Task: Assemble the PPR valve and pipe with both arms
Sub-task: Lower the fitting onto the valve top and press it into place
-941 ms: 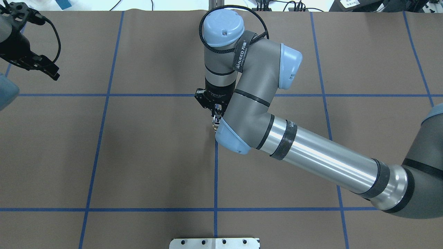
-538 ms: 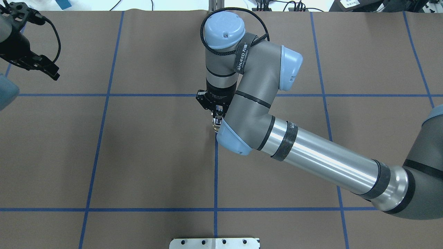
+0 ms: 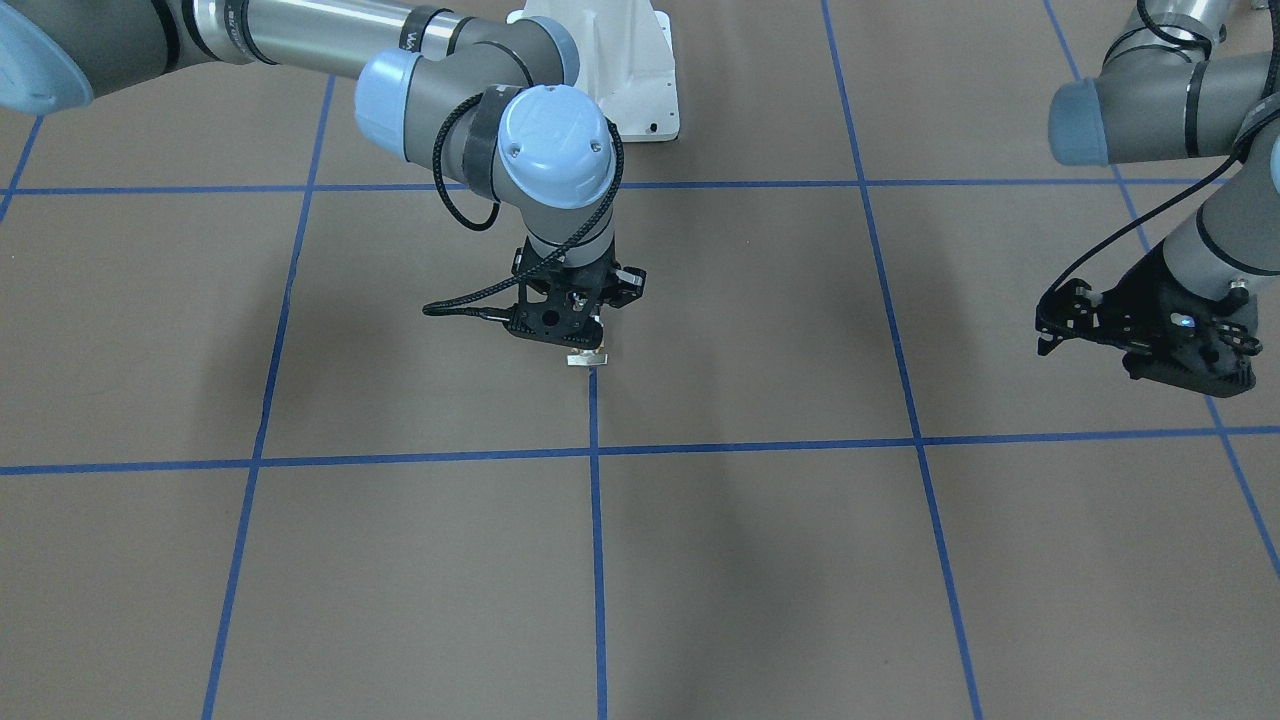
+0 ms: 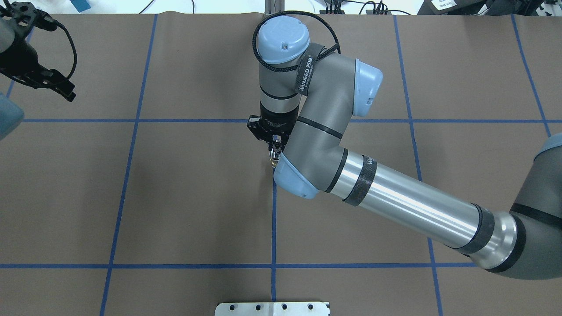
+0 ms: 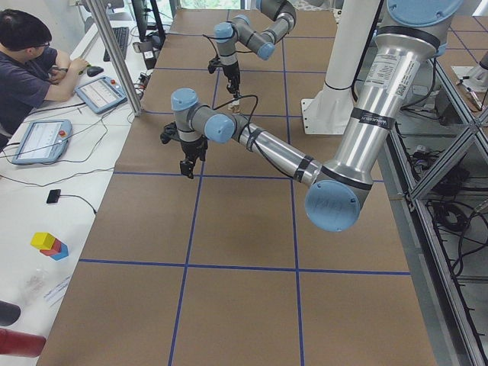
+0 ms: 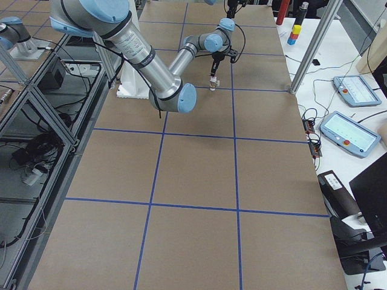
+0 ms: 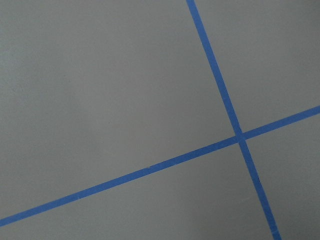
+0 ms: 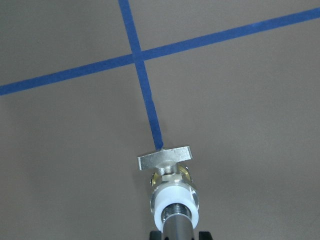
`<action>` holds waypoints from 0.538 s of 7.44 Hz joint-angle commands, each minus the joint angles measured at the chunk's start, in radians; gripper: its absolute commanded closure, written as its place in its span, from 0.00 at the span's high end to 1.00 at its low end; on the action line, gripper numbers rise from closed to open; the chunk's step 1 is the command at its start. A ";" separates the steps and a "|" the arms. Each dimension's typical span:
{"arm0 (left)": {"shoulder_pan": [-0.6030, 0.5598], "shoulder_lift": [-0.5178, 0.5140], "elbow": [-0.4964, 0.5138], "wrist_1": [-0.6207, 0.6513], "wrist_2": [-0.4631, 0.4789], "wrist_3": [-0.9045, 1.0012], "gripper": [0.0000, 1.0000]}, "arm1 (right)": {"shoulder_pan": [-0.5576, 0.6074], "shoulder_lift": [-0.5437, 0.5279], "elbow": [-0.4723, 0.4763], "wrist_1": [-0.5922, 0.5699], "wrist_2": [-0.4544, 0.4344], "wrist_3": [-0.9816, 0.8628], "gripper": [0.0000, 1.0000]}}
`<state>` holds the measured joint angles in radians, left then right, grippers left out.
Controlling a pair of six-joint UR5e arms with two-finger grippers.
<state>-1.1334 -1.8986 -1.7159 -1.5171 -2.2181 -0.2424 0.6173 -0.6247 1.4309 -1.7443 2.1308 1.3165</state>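
Observation:
My right gripper (image 3: 575,338) points down over the middle of the table, near the end of a blue tape line (image 8: 150,100). It is shut on the pipe (image 8: 177,225), a short silvery stub that runs into the white collar of the PPR valve (image 8: 176,202). The valve's brass body and flat handle tab (image 8: 165,159) hang lowest, close to the table; contact is unclear. From overhead the valve (image 4: 275,154) peeks out beside the right arm's blue cap. My left gripper (image 4: 55,85) hovers far off at the table's left edge with nothing in it; its fingers are unclear.
Brown paper with a blue tape grid (image 4: 272,265) covers the table. The white bolted pedestal (image 3: 625,80) stands at the robot's side. A person (image 5: 30,69) sits at a side desk with tablets (image 5: 99,93) beyond the left arm.
The right arm's wrist has shifted very slightly while the valve stays at the same spot. The left arm has not moved.

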 commanded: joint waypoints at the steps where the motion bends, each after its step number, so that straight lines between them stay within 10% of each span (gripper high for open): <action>1: 0.000 0.001 0.001 0.000 0.000 0.000 1.00 | -0.002 -0.004 -0.001 0.000 0.000 -0.008 0.00; 4: 0.001 0.001 0.002 0.000 0.000 0.000 1.00 | -0.002 -0.010 -0.001 0.014 0.000 -0.010 0.00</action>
<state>-1.1328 -1.8976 -1.7137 -1.5171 -2.2181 -0.2428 0.6152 -0.6334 1.4297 -1.7330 2.1307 1.3075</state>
